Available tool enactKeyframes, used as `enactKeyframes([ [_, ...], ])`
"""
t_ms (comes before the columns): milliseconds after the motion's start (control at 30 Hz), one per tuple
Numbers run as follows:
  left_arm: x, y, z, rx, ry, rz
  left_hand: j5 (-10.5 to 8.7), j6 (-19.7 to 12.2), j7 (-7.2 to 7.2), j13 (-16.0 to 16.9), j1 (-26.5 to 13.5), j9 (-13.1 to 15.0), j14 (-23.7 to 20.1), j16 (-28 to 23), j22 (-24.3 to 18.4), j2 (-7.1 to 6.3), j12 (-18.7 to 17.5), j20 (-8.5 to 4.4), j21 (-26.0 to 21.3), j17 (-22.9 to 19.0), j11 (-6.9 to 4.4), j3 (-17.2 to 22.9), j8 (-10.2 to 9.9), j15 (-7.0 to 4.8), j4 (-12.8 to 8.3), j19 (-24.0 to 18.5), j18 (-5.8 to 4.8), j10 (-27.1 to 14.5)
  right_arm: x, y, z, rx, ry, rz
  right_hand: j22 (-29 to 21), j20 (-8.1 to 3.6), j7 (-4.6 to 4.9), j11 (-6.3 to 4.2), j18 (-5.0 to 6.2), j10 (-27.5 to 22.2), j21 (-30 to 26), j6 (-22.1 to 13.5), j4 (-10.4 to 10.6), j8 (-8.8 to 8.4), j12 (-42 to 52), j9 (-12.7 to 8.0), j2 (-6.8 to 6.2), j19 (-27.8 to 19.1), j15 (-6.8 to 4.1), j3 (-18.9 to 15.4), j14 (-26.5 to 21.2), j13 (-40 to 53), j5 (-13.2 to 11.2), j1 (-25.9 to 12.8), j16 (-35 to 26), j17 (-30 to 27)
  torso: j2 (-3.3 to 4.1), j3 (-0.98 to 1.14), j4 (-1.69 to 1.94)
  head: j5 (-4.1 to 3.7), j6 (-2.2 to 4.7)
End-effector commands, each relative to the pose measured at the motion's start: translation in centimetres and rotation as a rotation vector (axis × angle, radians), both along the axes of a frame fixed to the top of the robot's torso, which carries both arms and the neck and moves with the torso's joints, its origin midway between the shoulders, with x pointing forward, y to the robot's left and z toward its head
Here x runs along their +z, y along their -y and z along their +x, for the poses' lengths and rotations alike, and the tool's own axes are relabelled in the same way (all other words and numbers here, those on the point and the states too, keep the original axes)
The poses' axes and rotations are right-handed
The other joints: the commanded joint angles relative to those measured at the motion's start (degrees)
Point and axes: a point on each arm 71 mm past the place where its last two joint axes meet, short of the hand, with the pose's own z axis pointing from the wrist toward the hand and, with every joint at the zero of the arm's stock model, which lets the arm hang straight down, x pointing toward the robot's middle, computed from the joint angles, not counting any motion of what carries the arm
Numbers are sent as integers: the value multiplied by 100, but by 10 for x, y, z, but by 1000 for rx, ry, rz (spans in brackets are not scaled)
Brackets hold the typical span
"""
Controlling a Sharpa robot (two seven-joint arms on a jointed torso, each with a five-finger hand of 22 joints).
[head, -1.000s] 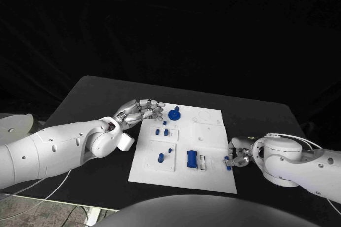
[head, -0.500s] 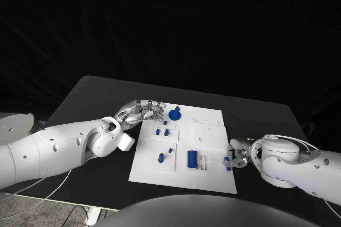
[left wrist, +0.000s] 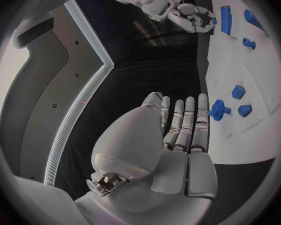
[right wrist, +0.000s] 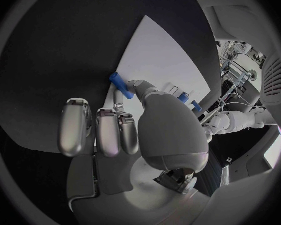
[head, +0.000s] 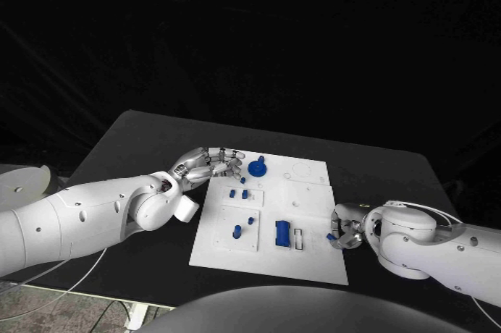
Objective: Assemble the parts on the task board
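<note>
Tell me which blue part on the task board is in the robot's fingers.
The small blue peg at the task board's right edge, pinched by the right hand; every other blue part sits untouched.

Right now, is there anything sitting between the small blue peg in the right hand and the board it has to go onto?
Nothing visible. The right hand pinches the blue peg right at the task board edge, with bare white surface beside it.
</note>
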Motion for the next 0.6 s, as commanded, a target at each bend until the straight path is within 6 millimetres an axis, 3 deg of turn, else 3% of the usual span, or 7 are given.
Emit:
enactKeyframes([
  [33, 0, 2, -1, -14, -11, -22, 17, 15, 39, -5, 36, -5, 0, 0, 5, 0, -31, 11, -35, -8, 29, 36, -15, 22, 1, 22, 94, 1, -9, -3, -8, 3, -17, 20, 1017, 27, -34, 1, -111, 576, 37, 87, -233, -5, 21, -600, 73, 65, 3, 185, 290, 1509, -65, 100, 28, 14, 2, -1, -1, 10, 0],
  [367, 0, 2, 0, -10, -25, -29, 27, 14, 44, -13, 48, -9, 0, 1, 9, 15, -37, 14, -39, -10, 34, 58, -16, 29, -3, 21, 92, 2, -2, -8, -12, 1, 19, 65, 1036, 22, -61, -16, -124, 576, 116, 191, -305, -2, 21, -529, 44, 86, -9, 231, 291, 1509, -145, 33, 33, 10, 1, 1, 1, 29, 0],
  [600, -1, 1, 0, -10, -30, -30, 27, 14, 44, -13, 48, -9, 0, 1, 9, 15, -37, 14, -39, -10, 34, 58, -16, 29, -3, 21, 92, 2, 6, -7, -13, -91, -46, 159, 1060, -5, -122, -66, -141, 576, 218, 310, -332, 1, 21, -434, 40, 116, -48, 240, 301, 1509, -254, -108, 55, 34, -1, -3, 5, 17, 0],
])
